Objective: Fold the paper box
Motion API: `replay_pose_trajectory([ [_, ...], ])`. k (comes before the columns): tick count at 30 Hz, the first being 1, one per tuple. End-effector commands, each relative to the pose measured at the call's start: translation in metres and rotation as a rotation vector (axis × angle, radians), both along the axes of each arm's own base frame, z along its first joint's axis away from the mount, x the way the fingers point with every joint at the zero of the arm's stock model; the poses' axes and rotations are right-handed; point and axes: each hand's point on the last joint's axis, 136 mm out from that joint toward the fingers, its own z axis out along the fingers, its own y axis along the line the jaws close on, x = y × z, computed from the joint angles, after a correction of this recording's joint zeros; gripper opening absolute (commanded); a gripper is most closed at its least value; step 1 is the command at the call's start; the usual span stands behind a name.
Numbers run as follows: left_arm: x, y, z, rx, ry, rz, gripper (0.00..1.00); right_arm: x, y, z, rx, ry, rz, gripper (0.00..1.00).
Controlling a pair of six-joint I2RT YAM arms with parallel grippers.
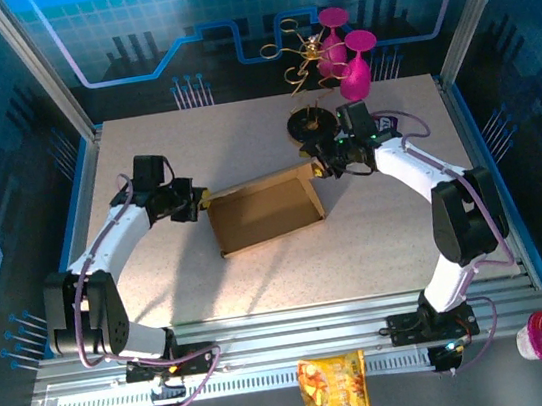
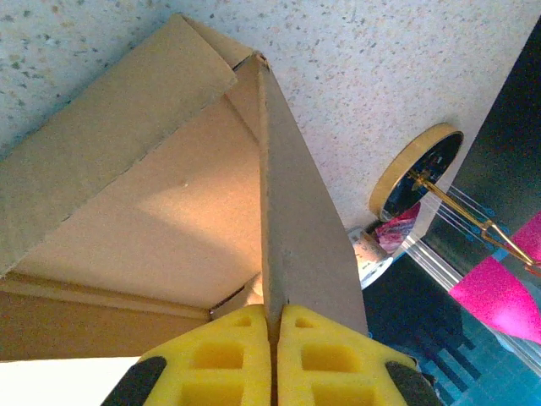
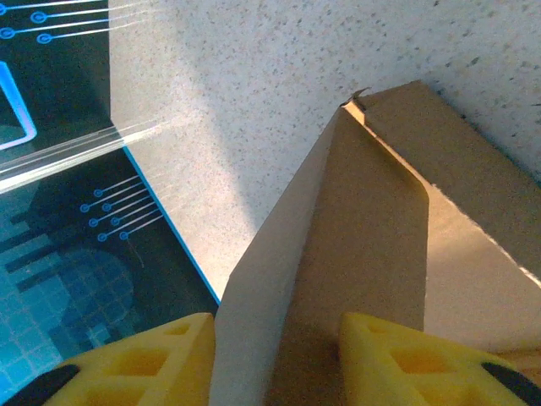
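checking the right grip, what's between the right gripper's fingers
A wall of the paper box stands between them, in the right wrist view.

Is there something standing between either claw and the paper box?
Nothing visible does. The left claw pinches one upright wall of the paper box, and the right claw has its fingers on either side of the cardboard at the far right corner.
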Motion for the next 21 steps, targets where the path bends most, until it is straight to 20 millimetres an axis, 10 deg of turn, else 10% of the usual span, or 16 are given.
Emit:
replay_pose_trajectory([
  [1,0.007,-0.007,0.016,-0.019,-0.041,-0.044,0.00,-0.002,0.019,0.007,0.079,0.017,0.039,0.44],
  [15,0.016,-0.009,0.014,-0.023,-0.078,-0.090,0.00,-0.004,0.022,-0.006,0.081,0.045,0.050,0.31],
  [21,0.000,-0.002,0.005,0.044,-0.051,-0.174,0.46,-0.013,0.007,-0.017,-0.050,0.023,0.110,0.32],
])
